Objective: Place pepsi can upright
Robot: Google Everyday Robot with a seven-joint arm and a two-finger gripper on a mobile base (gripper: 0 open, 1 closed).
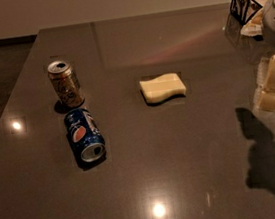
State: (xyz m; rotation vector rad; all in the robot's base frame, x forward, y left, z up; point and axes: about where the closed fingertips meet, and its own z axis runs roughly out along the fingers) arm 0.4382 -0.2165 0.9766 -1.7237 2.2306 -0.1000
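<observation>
Sideways near the left edge of the table [188,185], pepsi can [85,134], silver top toward the near edge, just beside an upright gold-brown can [65,83]. Mid-table, pale sponge [163,87]. Above the right edge, gripper [274,83], spread impossible to tell.

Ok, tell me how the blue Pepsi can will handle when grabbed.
On its side on the glossy table, the blue aluminium Pepsi can likely rolls if nudged. Its seemingly opened top suggests it is light and easily dented. The gripper is at the right edge.
</observation>
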